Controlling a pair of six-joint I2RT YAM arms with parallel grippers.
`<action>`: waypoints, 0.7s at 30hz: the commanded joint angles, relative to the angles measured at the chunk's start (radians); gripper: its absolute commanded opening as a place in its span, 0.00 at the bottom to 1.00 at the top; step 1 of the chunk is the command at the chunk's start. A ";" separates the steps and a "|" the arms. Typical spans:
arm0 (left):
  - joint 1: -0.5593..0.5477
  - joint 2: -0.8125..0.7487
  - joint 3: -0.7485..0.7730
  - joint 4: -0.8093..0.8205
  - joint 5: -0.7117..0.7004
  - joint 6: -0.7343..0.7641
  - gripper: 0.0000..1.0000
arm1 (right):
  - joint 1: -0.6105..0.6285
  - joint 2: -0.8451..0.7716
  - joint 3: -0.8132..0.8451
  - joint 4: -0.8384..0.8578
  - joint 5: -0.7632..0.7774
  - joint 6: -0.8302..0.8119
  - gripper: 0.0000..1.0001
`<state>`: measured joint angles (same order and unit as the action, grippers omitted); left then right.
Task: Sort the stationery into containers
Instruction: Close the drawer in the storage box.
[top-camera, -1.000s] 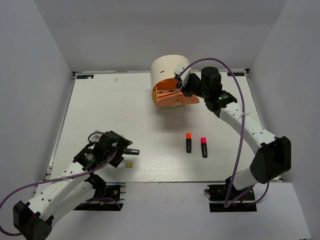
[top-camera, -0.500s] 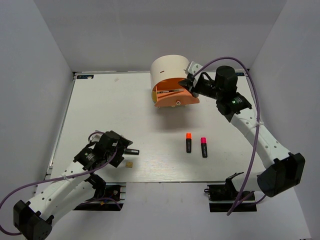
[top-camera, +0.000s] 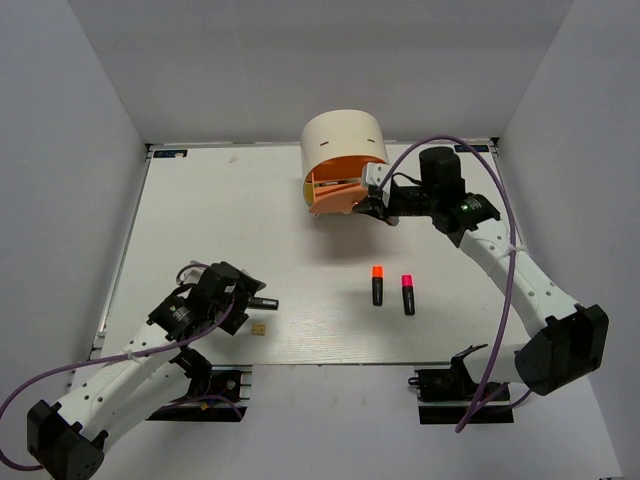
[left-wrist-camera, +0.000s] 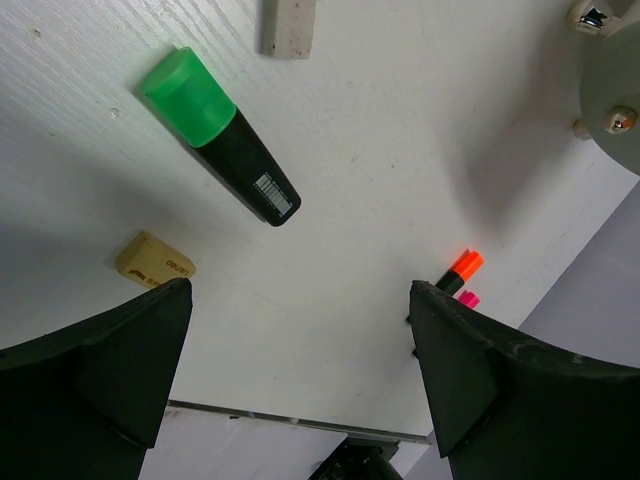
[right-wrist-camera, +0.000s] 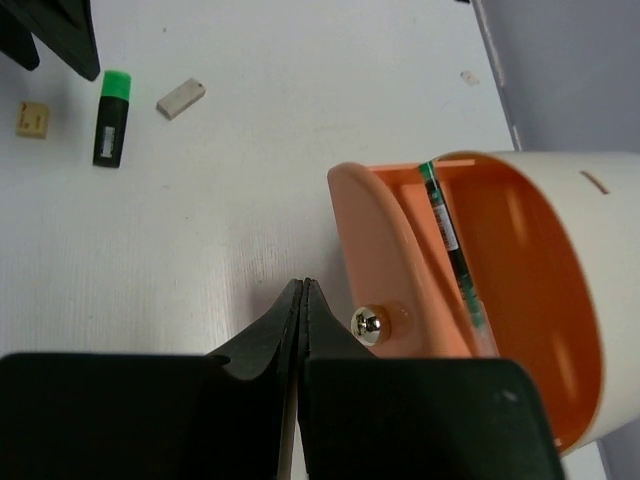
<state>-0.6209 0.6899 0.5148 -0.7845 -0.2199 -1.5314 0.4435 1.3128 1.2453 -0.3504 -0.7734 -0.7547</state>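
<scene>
The cream half-cylinder unit (top-camera: 340, 145) stands at the back with its peach-orange drawer (top-camera: 332, 203) pulled open. In the right wrist view a dark-green pen (right-wrist-camera: 452, 245) lies inside the drawer (right-wrist-camera: 385, 250). My right gripper (top-camera: 373, 206) is shut and empty, its tips (right-wrist-camera: 303, 287) just left of the drawer's round knob (right-wrist-camera: 368, 323). My left gripper (top-camera: 247, 300) is open and empty (left-wrist-camera: 300, 292) near the green-capped highlighter (left-wrist-camera: 220, 150), the tan block (left-wrist-camera: 155, 260) and the white eraser (left-wrist-camera: 290, 25). The orange-capped (top-camera: 377, 285) and pink-capped (top-camera: 408, 294) highlighters lie side by side. I cannot make out the red pen.
White walls close in the table on the left, back and right. The table's near edge (top-camera: 330, 363) runs just beyond the tan block (top-camera: 260, 328). The right arm's purple cable (top-camera: 490, 200) loops over the back right.
My right gripper has swung from the drawer's right end down to the front of the drawer, beside the knob. The left arm and the loose items have not moved.
</scene>
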 joint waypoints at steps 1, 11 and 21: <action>0.003 -0.009 -0.007 0.008 0.004 -0.007 1.00 | 0.003 0.023 -0.010 -0.013 0.040 -0.022 0.00; 0.003 -0.009 -0.016 0.008 0.004 -0.007 1.00 | 0.004 0.069 -0.040 0.068 0.152 0.014 0.00; 0.003 -0.009 -0.016 0.018 0.004 -0.007 1.00 | 0.004 0.120 -0.033 0.180 0.263 0.075 0.00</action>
<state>-0.6209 0.6899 0.4992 -0.7788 -0.2199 -1.5314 0.4454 1.4189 1.2114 -0.2596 -0.5591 -0.7128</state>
